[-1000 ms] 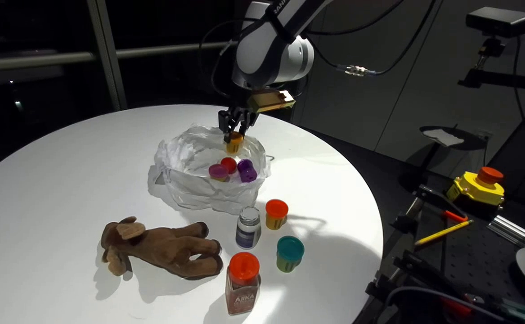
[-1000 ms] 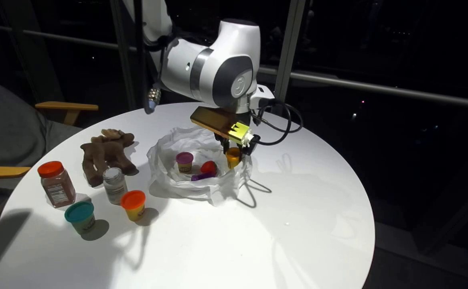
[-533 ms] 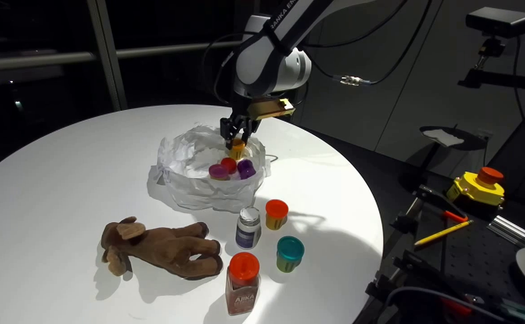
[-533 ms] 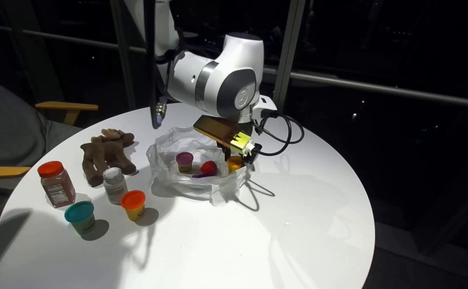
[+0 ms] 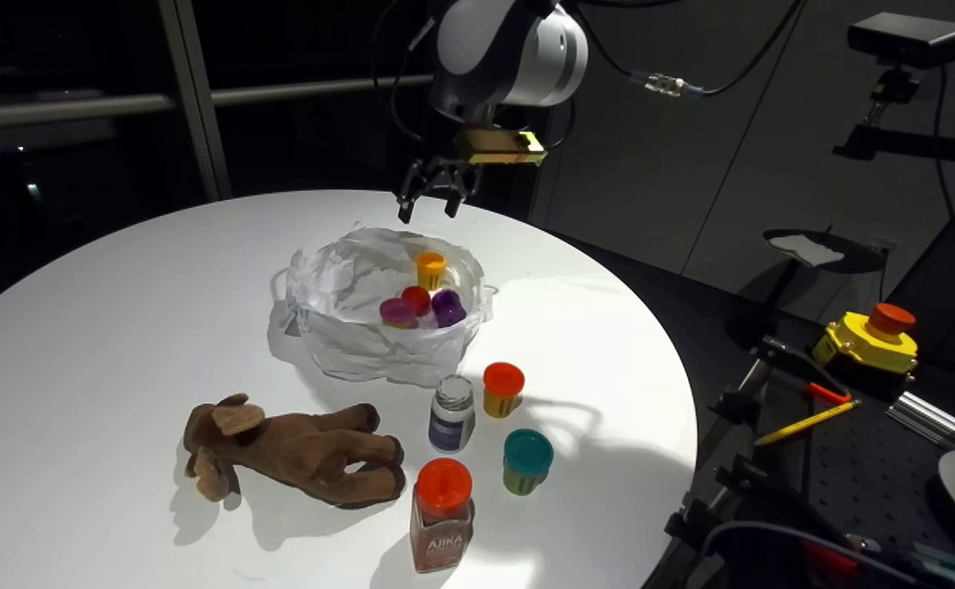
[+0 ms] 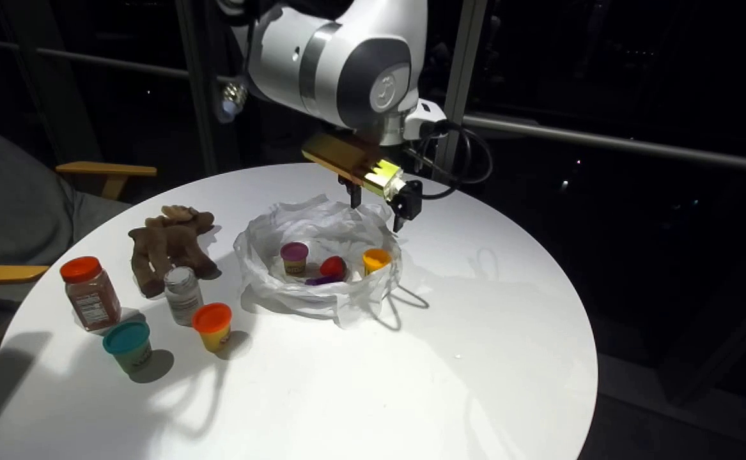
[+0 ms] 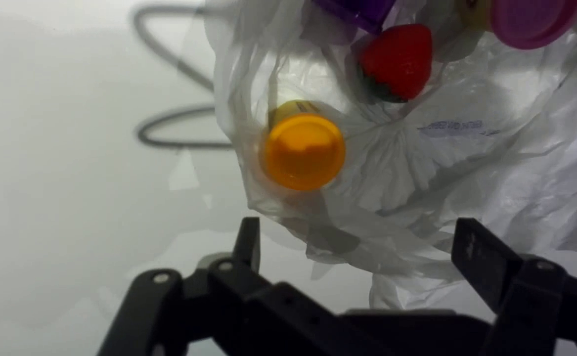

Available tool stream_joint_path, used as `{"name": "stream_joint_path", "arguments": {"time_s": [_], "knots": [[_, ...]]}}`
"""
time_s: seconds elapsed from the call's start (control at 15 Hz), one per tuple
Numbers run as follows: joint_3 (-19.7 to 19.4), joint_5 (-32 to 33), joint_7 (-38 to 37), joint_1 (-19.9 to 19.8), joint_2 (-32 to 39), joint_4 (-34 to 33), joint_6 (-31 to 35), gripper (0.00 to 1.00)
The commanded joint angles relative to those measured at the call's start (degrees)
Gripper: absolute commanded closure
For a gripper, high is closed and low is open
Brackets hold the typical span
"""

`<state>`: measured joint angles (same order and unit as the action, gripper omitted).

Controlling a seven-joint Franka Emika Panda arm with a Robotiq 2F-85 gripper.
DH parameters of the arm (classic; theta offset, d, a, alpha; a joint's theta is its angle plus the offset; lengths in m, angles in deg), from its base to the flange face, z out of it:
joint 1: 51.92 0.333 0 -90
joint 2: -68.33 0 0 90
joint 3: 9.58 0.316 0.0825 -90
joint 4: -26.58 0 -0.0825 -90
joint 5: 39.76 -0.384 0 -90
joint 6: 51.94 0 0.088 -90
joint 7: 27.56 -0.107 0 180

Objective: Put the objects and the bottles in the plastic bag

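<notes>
While claw (image 5: 428, 215) hung, jaws wide apart, near rim of plastic bag (image 5: 387, 352), orange-lidded tub (image 7: 305, 151), strawberry (image 7: 398, 59), purple piece (image 5: 448, 309), pink-lidded tub (image 5: 398, 310) sat inside bag. Outside bag: white bottle (image 5: 451, 419), red-capped bottle (image 5: 440, 532), red-lidded tub (image 5: 502, 384), teal-lidded tub (image 5: 527, 458), plush toy (image 5: 301, 450).

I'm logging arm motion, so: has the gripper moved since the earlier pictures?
Yes, upward: in both exterior views the gripper has climbed, judged against the far edge of the table, leaving the orange tub in the plastic bag.
</notes>
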<state>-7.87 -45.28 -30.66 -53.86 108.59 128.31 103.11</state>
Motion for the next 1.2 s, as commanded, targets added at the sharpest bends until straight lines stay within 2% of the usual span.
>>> {"name": "stream_joint_path", "arguments": {"time_s": [0.0, 0.2, 0.4, 0.73, 1.13], "knots": [[3.2, -4.2, 1.9, -2.9, -13.1, 14.1, -0.2, 0.00], [6.2, -10.3, 4.5, -5.4, -20.4, 23.6, -2.0, 0.00], [7.3, -13.5, 8.6, -5.1, -25.3, 32.7, -2.5, 0.00], [6.0, -7.7, 9.7, 0.4, -26.1, 43.5, 0.8, 0.00], [6.5, 0.1, 9.0, 4.9, -24.5, 49.9, 14.8, 0.00]]}}
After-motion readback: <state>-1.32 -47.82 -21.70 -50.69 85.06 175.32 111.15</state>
